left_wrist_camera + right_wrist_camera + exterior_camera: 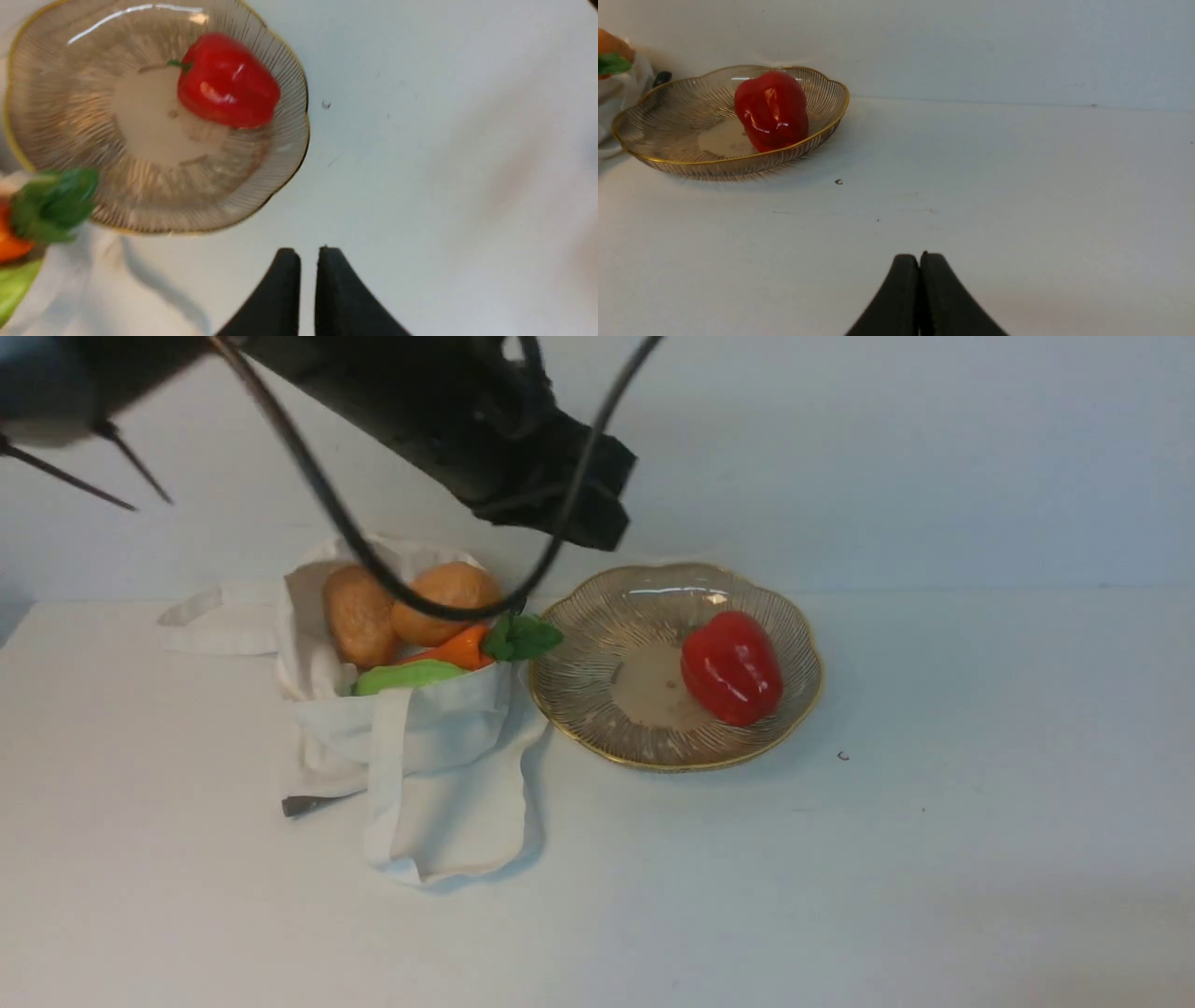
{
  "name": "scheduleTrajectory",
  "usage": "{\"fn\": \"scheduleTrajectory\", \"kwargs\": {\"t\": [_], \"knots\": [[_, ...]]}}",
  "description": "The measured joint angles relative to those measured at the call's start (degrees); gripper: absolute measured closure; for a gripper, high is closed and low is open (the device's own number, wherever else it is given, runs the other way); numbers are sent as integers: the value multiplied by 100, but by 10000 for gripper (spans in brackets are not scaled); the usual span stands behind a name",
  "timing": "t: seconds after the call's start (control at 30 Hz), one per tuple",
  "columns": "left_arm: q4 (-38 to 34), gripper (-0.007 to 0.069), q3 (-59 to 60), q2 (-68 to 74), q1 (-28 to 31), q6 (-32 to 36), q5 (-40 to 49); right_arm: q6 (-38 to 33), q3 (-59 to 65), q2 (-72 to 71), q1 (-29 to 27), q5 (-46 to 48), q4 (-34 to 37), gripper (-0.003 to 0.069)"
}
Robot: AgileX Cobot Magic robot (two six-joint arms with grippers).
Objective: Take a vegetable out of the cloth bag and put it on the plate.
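The red bell pepper (731, 665) lies on its side on the right part of the ribbed glass plate (597, 709) with the gold rim. It also shows in the left wrist view (227, 80) and the right wrist view (771, 110). The white cloth bag (420, 747) lies left of the plate, touching its rim. My left gripper (308, 254) hangs high above the table near the plate, almost shut with a thin gap, holding nothing. My right gripper (919, 256) is shut and empty, low over the table, well to the right of the plate.
The bag's open mouth holds two brown bread rolls (448, 597), an orange carrot (457, 649) whose green leaves (523, 637) reach over the plate's rim, and a green vegetable (406, 677). My left arm (467, 420) and its cable cross above the bag. A white wall stands behind.
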Motion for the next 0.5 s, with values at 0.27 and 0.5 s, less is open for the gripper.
{"fn": "scheduleTrajectory", "kwargs": {"t": [0.27, 0.5], "knots": [[1386, 629, 870, -1617, 141, -212, 198, 0, 0, 0, 0, 5, 0, 673], [899, 629, 4057, -3581, 146, 130, -1184, 0, 0, 0, 0, 5, 0, 673]]}}
